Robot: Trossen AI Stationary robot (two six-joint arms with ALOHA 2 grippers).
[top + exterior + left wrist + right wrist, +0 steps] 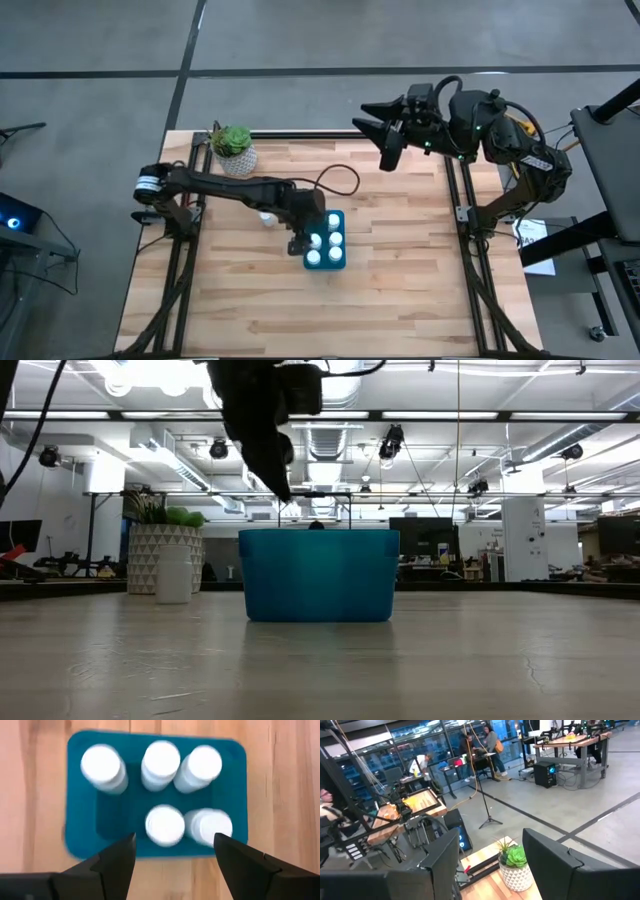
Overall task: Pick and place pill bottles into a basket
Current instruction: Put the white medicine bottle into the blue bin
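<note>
The left gripper (172, 857) hangs over the basket (327, 262), pointing down at a tilt, its two fingers part open with nothing between them. The left arm reaches out low and long from the table's left edge toward the middle. The basket sits near the table's (400, 300) centre, its long axis running from the near edge to the far edge. Five pill bottles (161, 762) stand upright inside it, caps up: three in one row, two in the other. A sixth bottle (266, 217) stands on the wood just beside the arm, left of the basket. Farther back, a potted plant (235, 148) sits at the far left corner. The right gripper (385, 135) is raised off the far right corner, fingers apart and empty.
</note>
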